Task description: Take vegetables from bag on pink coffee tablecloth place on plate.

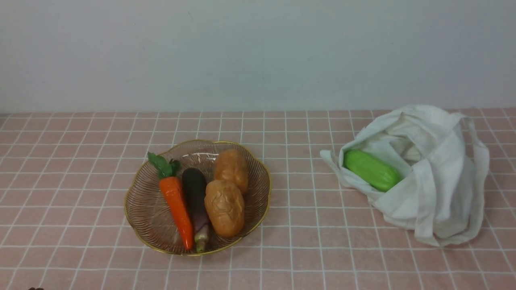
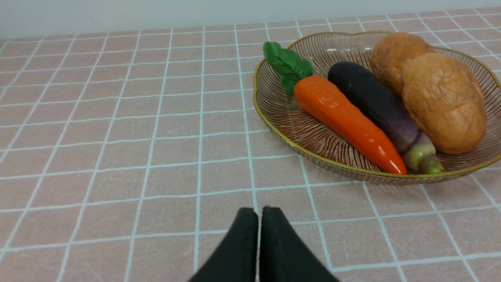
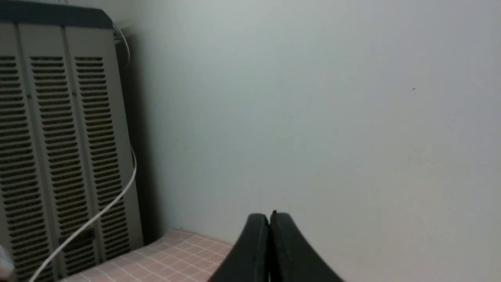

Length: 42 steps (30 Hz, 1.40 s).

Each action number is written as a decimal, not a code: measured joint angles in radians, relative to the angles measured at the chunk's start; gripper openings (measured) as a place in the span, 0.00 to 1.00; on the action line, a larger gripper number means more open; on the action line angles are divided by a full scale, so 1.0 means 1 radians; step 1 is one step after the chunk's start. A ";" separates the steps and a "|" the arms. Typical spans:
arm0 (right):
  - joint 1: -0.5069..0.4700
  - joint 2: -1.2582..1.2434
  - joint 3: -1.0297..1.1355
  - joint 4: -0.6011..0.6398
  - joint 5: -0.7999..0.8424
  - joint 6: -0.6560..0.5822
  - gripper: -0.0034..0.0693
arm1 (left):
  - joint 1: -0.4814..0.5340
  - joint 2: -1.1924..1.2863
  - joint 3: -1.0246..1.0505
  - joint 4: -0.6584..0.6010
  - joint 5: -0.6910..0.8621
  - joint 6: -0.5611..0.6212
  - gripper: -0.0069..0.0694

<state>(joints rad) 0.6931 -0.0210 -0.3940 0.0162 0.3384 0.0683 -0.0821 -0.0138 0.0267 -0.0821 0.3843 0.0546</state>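
Lying in the open mouth of the bag (image 1: 427, 177), the green vegetable (image 1: 371, 170) is the one thing not yet moved. The bag is slumped on the pink coffee tablecloth (image 1: 80, 161), well to the right of the plate (image 1: 141, 209), with its cloth pushed back so the vegetable can be seen and reached.

On the plate, four things are laid side by side: a carrot (image 1: 175, 207), an eggplant (image 1: 196, 197) and two potatoes (image 1: 224, 207), one behind the other. They are kept from rolling off by the raised rim.

The left claw (image 2: 258, 213) is clenched with nothing in it, held back near the front left corner, well short of the plate. The right claw (image 3: 269, 219) is clenched and empty too, pointed at the wall, away from the plate. Most of the job seems to be done.
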 joint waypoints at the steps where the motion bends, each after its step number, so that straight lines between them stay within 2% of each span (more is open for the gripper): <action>1: 0.000 0.000 0.017 -0.008 -0.001 -0.008 0.03 | 0.000 0.000 0.000 0.000 0.000 0.000 0.08; 3: -0.012 0.000 0.038 -0.016 -0.003 -0.021 0.03 | 0.000 0.000 0.000 0.000 0.000 0.000 0.08; 4: -0.056 0.000 0.064 -0.016 -0.006 -0.029 0.03 | 0.000 0.000 0.000 0.000 0.000 0.000 0.08; 6: -0.178 0.000 0.122 -0.016 -0.006 -0.035 0.03 | 0.000 0.000 0.000 0.000 0.000 0.000 0.08; 7: -0.201 0.000 0.132 -0.016 -0.006 -0.035 0.03 | 0.000 0.000 0.000 0.000 0.000 0.000 0.08; 8: -0.285 0.001 0.173 -0.016 -0.006 -0.036 0.03 | 0.000 0.000 0.000 0.000 0.000 0.000 0.08; 10: -0.359 0.001 0.211 -0.016 -0.006 -0.037 0.03 | 0.000 0.000 0.000 0.000 0.000 0.000 0.08; 11: -0.442 0.001 0.257 -0.016 -0.006 -0.038 0.03 | 0.000 0.000 0.000 0.000 0.000 0.000 0.08; 14: -0.600 0.001 0.361 -0.016 -0.004 -0.038 0.03 | 0.000 0.000 0.000 0.000 0.000 0.000 0.08; 18: -0.683 0.003 0.417 -0.016 0.027 -0.038 0.03 | 0.000 0.000 0.000 0.000 0.000 0.000 0.08; 42: -0.696 0.004 0.417 -0.027 0.036 -0.039 0.03 | 0.000 0.000 0.000 0.000 0.000 0.000 0.08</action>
<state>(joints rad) -0.0025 -0.0170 0.0231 -0.0108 0.3742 0.0290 -0.0821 -0.0138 0.0267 -0.0821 0.3843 0.0546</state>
